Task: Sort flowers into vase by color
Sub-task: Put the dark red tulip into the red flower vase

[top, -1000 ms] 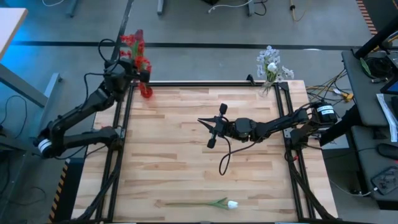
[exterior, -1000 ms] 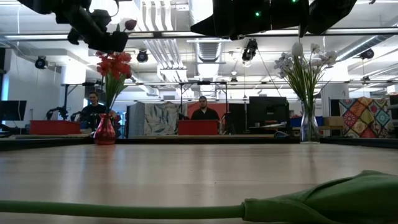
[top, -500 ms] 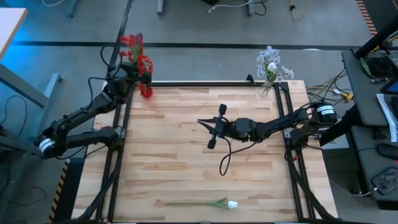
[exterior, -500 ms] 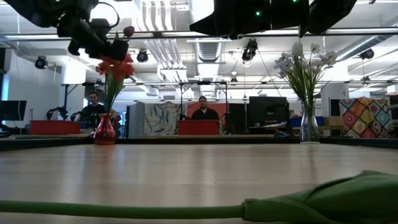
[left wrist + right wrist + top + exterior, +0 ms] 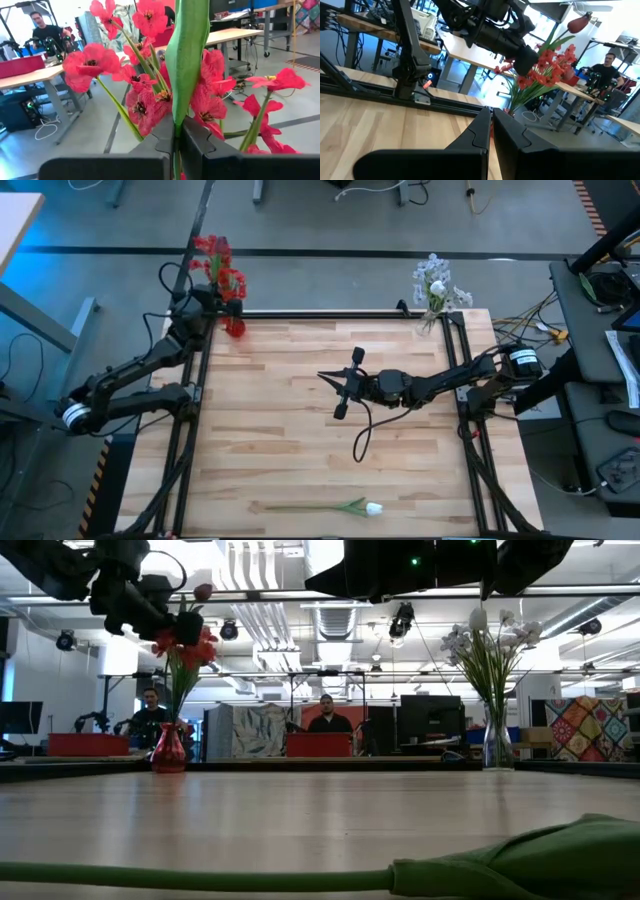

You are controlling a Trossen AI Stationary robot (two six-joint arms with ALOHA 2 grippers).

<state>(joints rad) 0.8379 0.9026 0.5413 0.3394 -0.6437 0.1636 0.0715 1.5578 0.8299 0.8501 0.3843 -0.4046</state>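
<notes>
A pale wooden table [image 5: 300, 420] stands in a large workshop, with two people at tables with red bins on them in the room beyond its far edge. At the far left corner a small red vase [image 5: 235, 328] holds a bunch of bright red flowers [image 5: 222, 265]. The left gripper [image 5: 208, 292] is raised over that bunch, its fingers [image 5: 200, 145] clamped on the green stem of a maroon tulip [image 5: 203, 592], whose bud stands above the red blooms. At the far right corner a clear vase [image 5: 497, 747] holds the pale blue-white flowers [image 5: 437, 282]. One white tulip [image 5: 373, 508] lies flat on the near part of the table, stem pointing left, well apart from both vases. The right gripper [image 5: 342, 387] hangs over the middle of the table, its fingers [image 5: 515, 137] pressed together on nothing.
</notes>
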